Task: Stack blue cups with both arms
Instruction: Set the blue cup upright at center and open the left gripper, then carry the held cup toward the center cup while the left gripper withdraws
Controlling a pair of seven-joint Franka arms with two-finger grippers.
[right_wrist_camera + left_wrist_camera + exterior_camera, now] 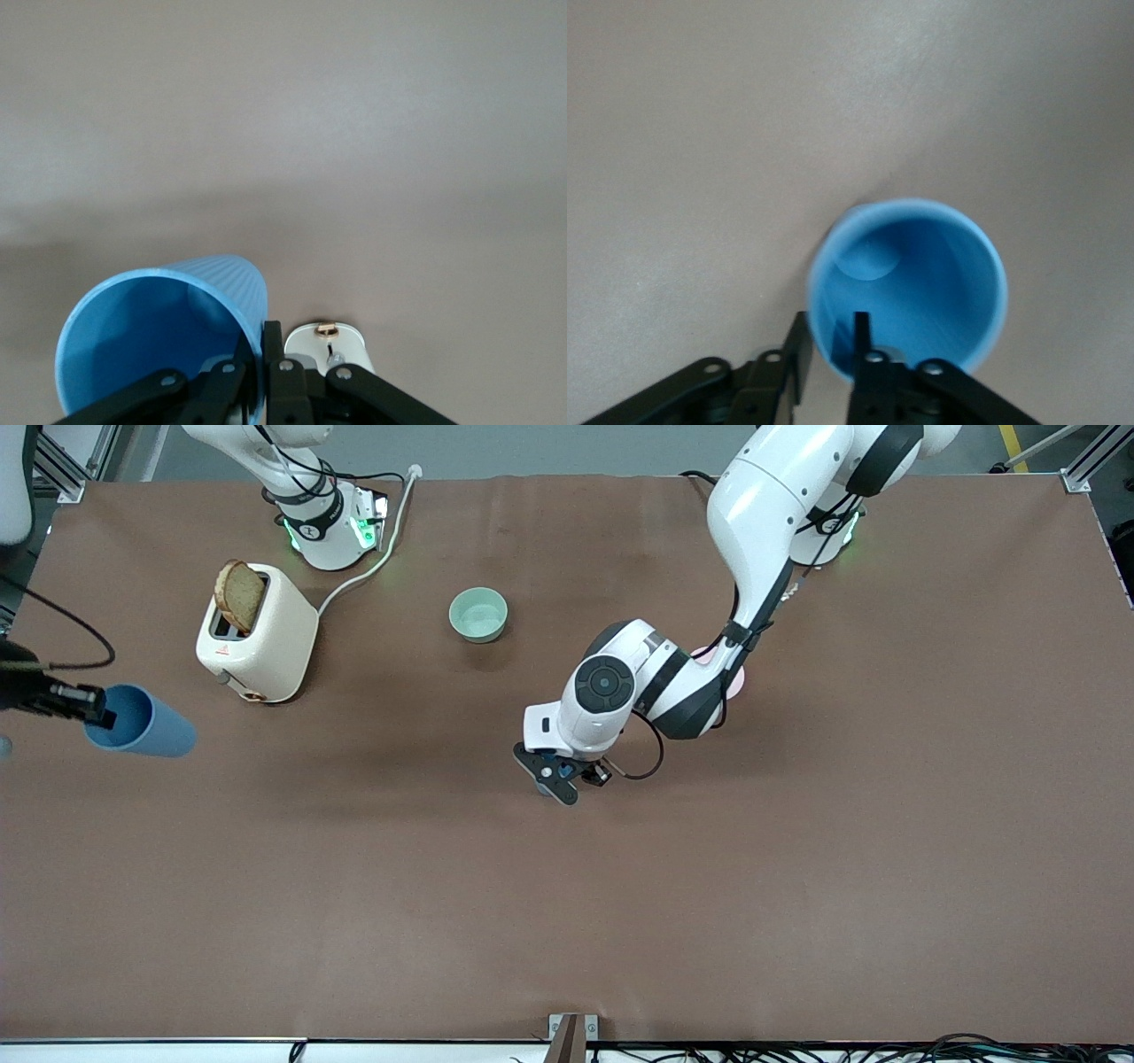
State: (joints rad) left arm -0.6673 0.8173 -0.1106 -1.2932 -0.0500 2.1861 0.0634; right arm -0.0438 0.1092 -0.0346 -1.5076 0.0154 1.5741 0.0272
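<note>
Brown matte cloth covers the wide table (797,868), which fills nearly the whole front view. Two large white jointed arms come in from the top edge. The left arm (762,522) bends down from the upper right of the frame to the centre, and its black two-finger left gripper (551,772) sits low over the middle of the table, opening around the rim of one plain blue tapered plastic cup (908,283); the left wrist view shows one finger inside the wall and one outside, the cup upright under it. The right arm's base (323,522) stands at the upper left of the frame, and its black right gripper (84,704) enters at the left edge, closed on the rim of the second blue tumbler (142,722), which it holds tilted, mouth toward the frame's left, above the table. A cream plastic toaster (261,638) with a slice of brown bread (239,595) standing in its slot sits in the upper left. A small mint-green round bowl (478,615) lies at upper centre. A pink bowl (737,680) peeks out beneath the left arm.
</note>
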